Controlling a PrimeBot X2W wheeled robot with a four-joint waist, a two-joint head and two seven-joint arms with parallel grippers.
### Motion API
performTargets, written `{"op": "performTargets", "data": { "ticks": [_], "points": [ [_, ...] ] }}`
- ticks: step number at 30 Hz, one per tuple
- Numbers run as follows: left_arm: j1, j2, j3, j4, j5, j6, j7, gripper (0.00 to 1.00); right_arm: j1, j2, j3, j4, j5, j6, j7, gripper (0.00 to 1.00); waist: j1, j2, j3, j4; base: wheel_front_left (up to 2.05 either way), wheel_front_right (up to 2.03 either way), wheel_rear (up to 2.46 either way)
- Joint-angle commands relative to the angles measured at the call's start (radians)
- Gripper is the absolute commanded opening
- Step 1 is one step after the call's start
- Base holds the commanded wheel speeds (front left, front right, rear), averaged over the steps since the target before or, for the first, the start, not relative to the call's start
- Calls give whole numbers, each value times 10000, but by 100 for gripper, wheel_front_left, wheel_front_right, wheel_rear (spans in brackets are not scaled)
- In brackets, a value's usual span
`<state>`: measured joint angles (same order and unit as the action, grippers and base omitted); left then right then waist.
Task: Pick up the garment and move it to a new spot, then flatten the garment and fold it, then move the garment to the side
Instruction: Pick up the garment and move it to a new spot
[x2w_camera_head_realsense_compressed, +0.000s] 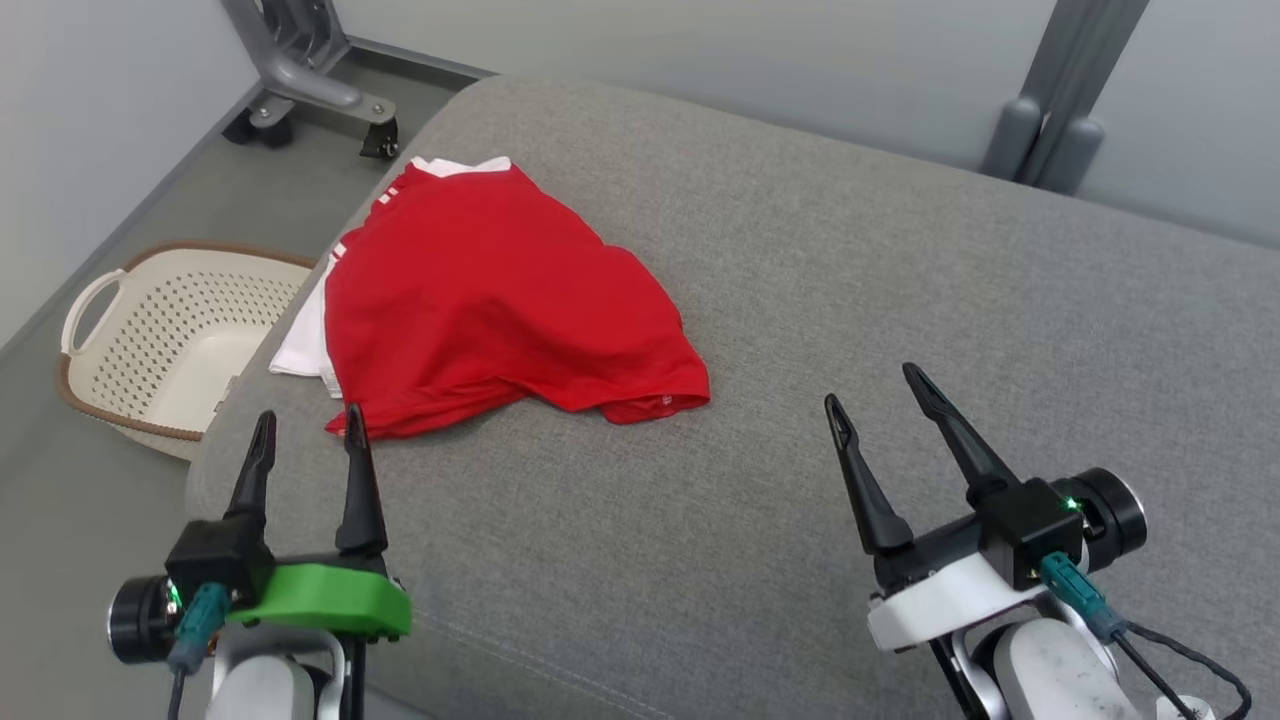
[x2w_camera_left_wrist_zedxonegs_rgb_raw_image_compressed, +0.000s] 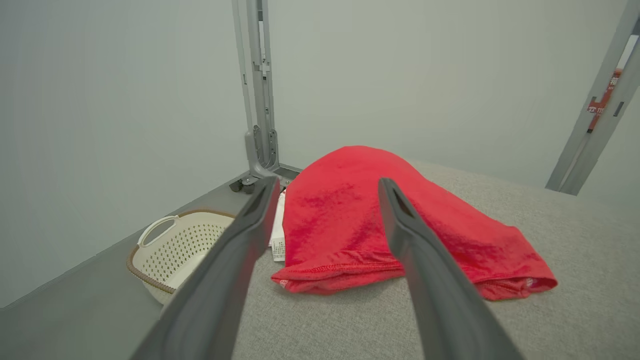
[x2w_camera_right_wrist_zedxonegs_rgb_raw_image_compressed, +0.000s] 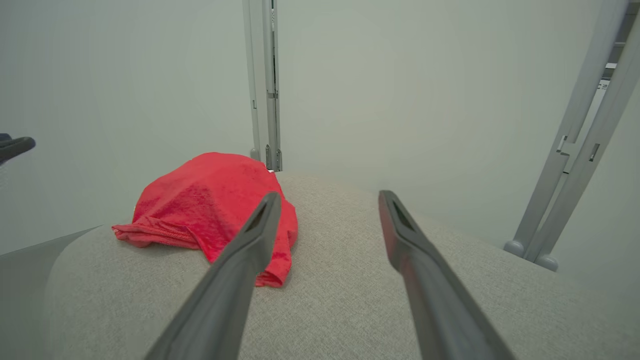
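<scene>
Sofa cushion (x2w_camera_head_realsense_compressed: 800, 300) in grey fabric takes up most of the head view. The red garment (x2w_camera_head_realsense_compressed: 490, 290) lies on it in a rumpled heap toward 10 o'clock, its far side right at the cushion's rim. White cloth (x2w_camera_head_realsense_compressed: 300, 345) sticks out from beneath the garment at 9 o'clock; whether it belongs to the same piece cannot be told. On the floor (x2w_camera_head_realsense_compressed: 60, 500) at 9 o'clock, beside the cushion, stands a cream basket (x2w_camera_head_realsense_compressed: 160, 330) with a brown rim. Its holed walls and pale bottom are in plain sight, and its near side is hidden behind the cushion's edge. The left gripper (x2w_camera_head_realsense_compressed: 308, 415) rises from 7 o'clock, fingers pointing to 12, set moderately apart and holding nothing, tips just short of the garment's near hem. The right gripper (x2w_camera_head_realsense_compressed: 872, 385) rises from 5 o'clock, leaning toward 11, fingers likewise apart around nothing, well clear of the garment. Both arms are cut off by the bottom edge.
</scene>
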<state>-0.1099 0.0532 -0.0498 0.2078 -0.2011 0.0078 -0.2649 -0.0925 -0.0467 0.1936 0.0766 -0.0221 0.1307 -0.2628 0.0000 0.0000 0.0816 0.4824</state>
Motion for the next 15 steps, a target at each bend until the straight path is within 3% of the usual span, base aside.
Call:
{"op": "performTargets", "data": {
  "ticks": [1, 8, 15],
  "points": [
    [-475, 176, 102, 222, 158, -142, 5, 100, -221, -64, -67, -68, -247, 1, -32, 100, 0, 0, 896, -473, 0, 0, 0],
    [-2987, 952, 228, 2317, 256, -808, 19, 100, -877, -54, -487, -267, -1102, 1, -32, 100, 0, 0, 2300, -914, 0, 0, 0],
    [-5755, 1717, -132, 4784, -260, -1294, 1468, 100, -1300, -45, -903, -442, -1411, 1, -32, 100, 0, 0, 3312, -1277, 0, 0, 0]
  ]
}}
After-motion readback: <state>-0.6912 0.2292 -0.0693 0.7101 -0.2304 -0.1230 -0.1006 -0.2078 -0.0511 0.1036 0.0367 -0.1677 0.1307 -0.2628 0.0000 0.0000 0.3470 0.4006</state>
